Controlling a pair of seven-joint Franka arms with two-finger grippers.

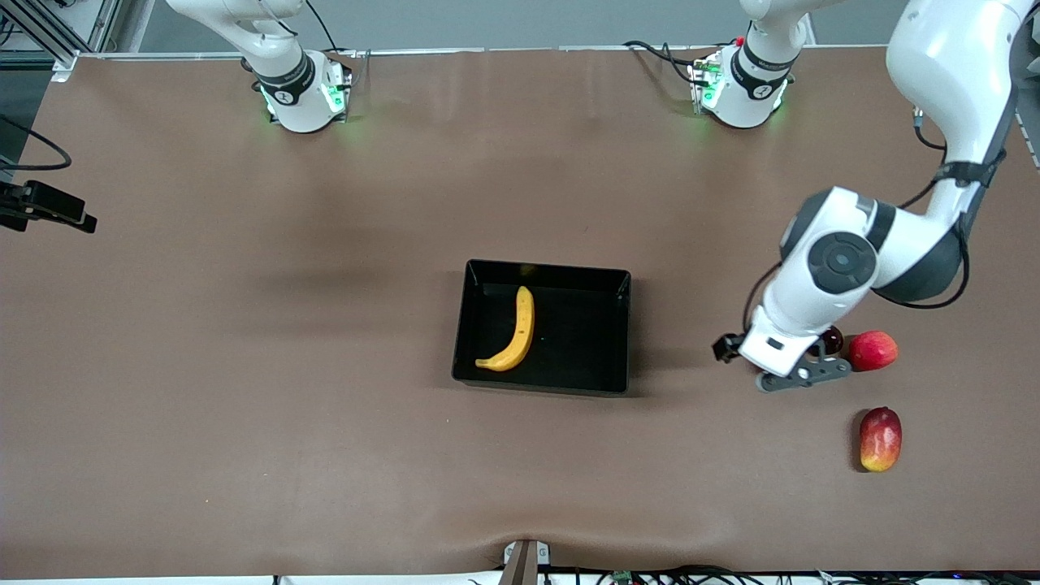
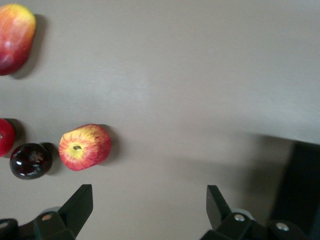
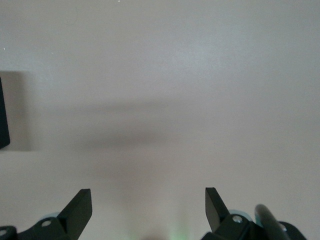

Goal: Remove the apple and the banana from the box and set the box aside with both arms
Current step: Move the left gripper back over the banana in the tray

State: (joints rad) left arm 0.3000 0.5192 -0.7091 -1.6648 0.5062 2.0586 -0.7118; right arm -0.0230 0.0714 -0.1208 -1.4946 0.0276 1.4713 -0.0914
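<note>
- The left claw (image 2: 149,207) is hanging wide open and holding nothing, its two black fingers (image 2: 80,202) spread well apart above the brown worktop (image 1: 244,422).
- In the front view the left claw (image 1: 800,375) is hovering over the worktop toward the left arm's end, beside a cluster of fruit.
- The apple (image 2: 84,147), red streaked with yellow, is lying on the worktop near the open fingers, not touching either of them.
- A dark round fruit (image 2: 30,160) is sitting just beside the apple, and a plain red round fruit (image 1: 873,350) is lying next to that.
- A mango (image 1: 880,439) is lying nearer to the front camera than the plain red fruit.
- The left arm (image 1: 934,162) is bending down from its base, with its wrist angled over the fruit.
- The box (image 1: 621,341) is sitting mid-worktop, well apart from the left claw.
- The banana (image 1: 513,331) is lying inside the box.
- The right claw (image 3: 148,206) is also gaping open and empty, above bare worktop, with a corner of the box (image 3: 3,117) showing at the picture's edge.
- The right arm (image 1: 276,57) is waiting, mostly out of the front view.
</note>
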